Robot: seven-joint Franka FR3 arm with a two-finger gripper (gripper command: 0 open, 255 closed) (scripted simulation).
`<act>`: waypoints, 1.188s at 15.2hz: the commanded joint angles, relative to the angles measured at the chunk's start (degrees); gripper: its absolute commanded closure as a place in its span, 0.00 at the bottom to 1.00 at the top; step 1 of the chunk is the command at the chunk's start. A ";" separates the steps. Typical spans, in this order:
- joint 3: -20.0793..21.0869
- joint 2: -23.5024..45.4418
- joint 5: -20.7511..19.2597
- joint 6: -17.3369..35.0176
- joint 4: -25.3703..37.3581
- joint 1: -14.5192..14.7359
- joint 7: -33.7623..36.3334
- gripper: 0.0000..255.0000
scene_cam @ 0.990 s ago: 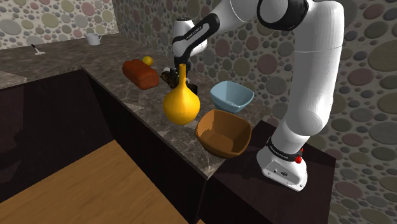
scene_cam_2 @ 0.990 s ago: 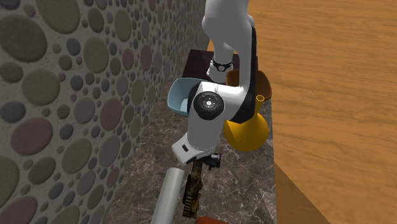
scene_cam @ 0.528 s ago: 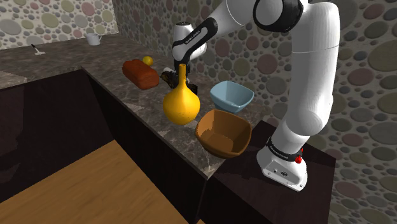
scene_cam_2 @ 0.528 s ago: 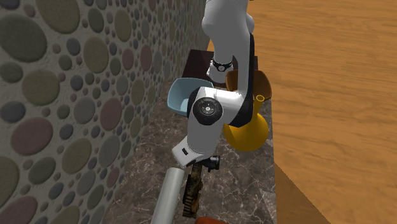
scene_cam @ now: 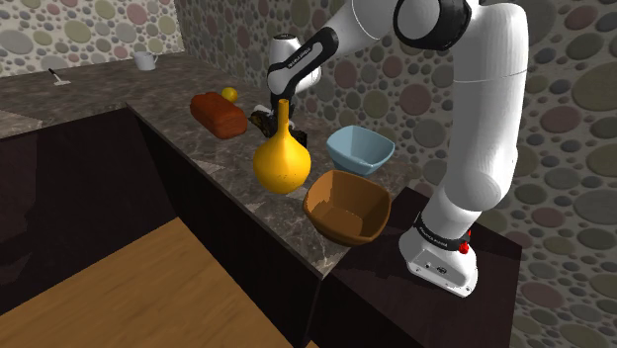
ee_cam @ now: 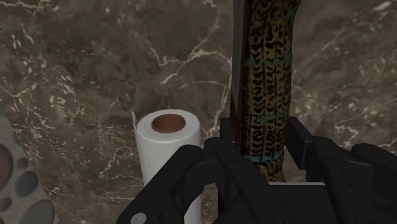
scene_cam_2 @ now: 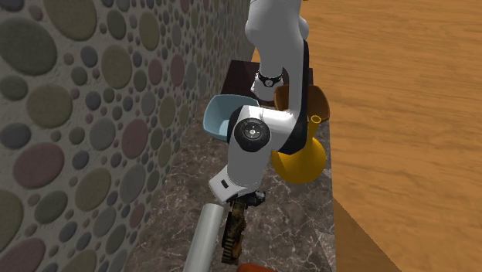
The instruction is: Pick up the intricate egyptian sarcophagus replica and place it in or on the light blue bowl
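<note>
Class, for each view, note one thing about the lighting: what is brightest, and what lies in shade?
Shoulder view: the yellow vase and white arm are brightly lit, the cabinet fronts in deep shade. Second exterior view: the wooden floor is brightest, the marble counter dull. Wrist view: dim overall; the paper towel roll stands out white beside the dark-patterned sarcophagus.

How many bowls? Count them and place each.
2. The blue bowl sits by the wall; the brown bowl at the counter's front edge, beside the yellow vase. The arm may hide others.
</note>
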 commanded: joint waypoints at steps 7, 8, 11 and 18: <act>-0.01 -0.93 0.01 -1.18 0.24 -0.01 -0.06 1.00; -0.01 -1.41 0.02 -1.79 0.37 -0.01 -0.10 1.00; 0.00 -2.76 0.06 -3.65 0.89 0.00 -0.21 1.00; 0.03 -5.63 0.15 -8.12 2.49 0.03 -0.47 1.00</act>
